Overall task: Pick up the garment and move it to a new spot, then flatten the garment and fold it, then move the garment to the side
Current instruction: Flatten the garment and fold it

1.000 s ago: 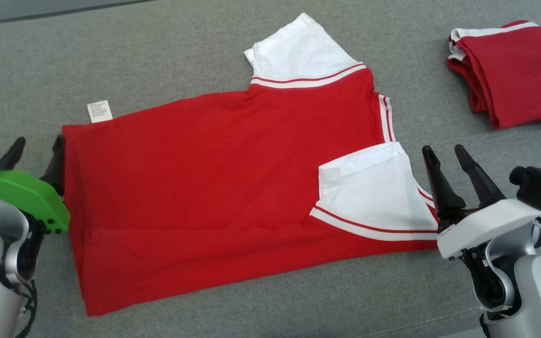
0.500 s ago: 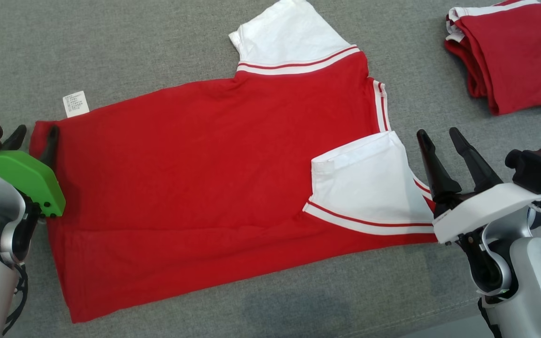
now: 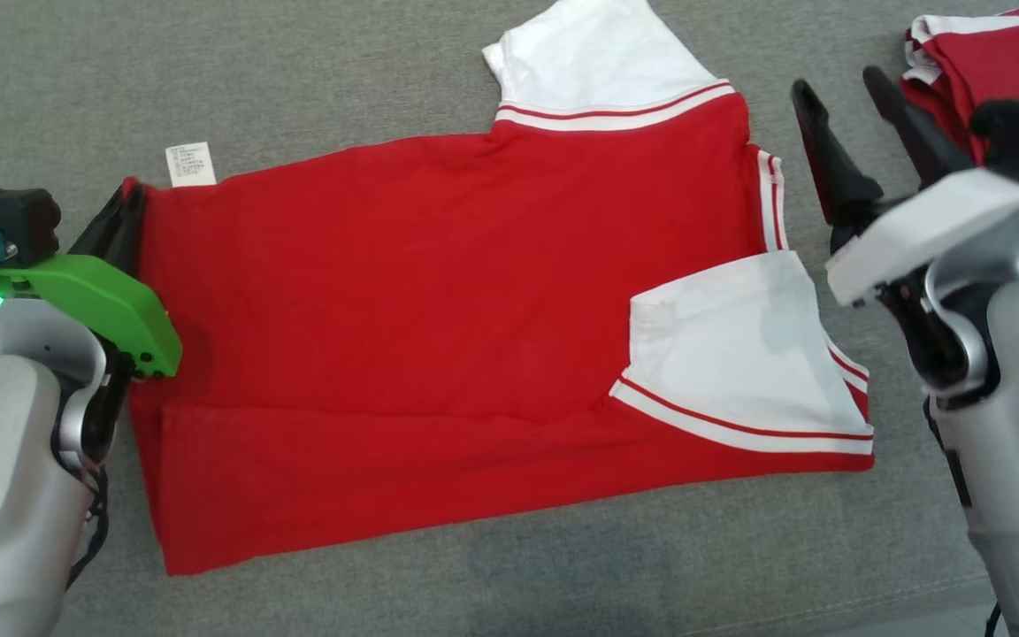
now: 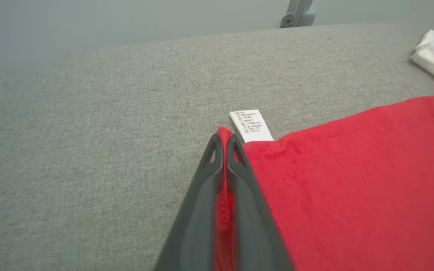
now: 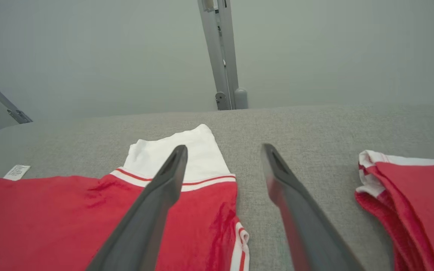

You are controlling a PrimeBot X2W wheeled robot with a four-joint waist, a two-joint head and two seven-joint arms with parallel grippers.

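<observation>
The left hand (image 3: 125, 212), spread wide a second ago, has closed on the hem corner of the red T-shirt (image 3: 439, 292), just beside the white care label (image 3: 189, 165). Red cloth shows pinched between its fingers (image 4: 245, 180). The shirt lies flat on the grey tabletop (image 3: 341, 71), one white sleeve folded in. The right hand (image 3: 835, 88), still wide and empty, has moved from that sleeve up to the striped neck edge, far from the label.
</observation>
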